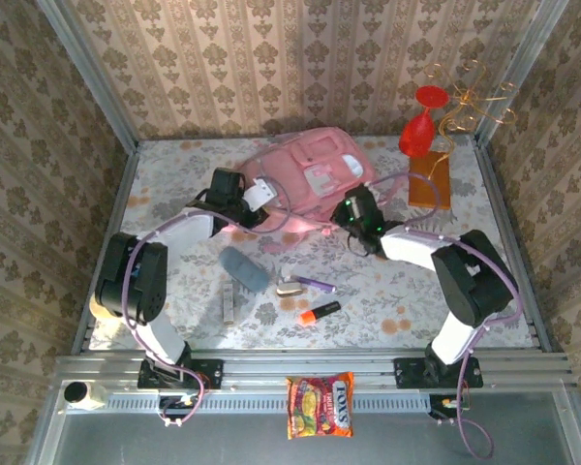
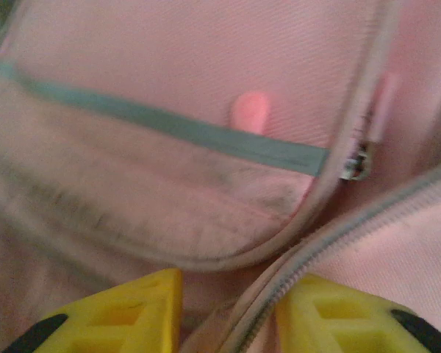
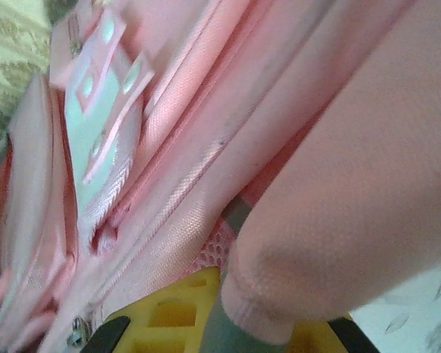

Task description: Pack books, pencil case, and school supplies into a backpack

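The pink backpack [image 1: 315,170] lies at the back middle of the table. My left gripper [image 1: 261,206] is at its left edge; in the left wrist view it [image 2: 228,312] is open, and a zip seam [image 2: 331,243] of the backpack [image 2: 206,66] runs between the yellow fingers. My right gripper [image 1: 346,215] is at the bag's near right corner, where it [image 3: 257,320] is shut on a padded pink strap [image 3: 338,213]. On the table in front lie the grey-blue pencil case [image 1: 244,268], the purple pen [image 1: 319,284], the beige-white piece [image 1: 290,288], the orange-and-black marker [image 1: 320,312] and the pale stick [image 1: 229,303]. The books are out of view.
An orange-brown slab [image 1: 430,179] lies at the back right, with a red ornament beside a gold wire stand [image 1: 418,131] behind it. An orange snack packet [image 1: 320,405] sits on the rail in front of the arm bases. Patterned walls close in the table.
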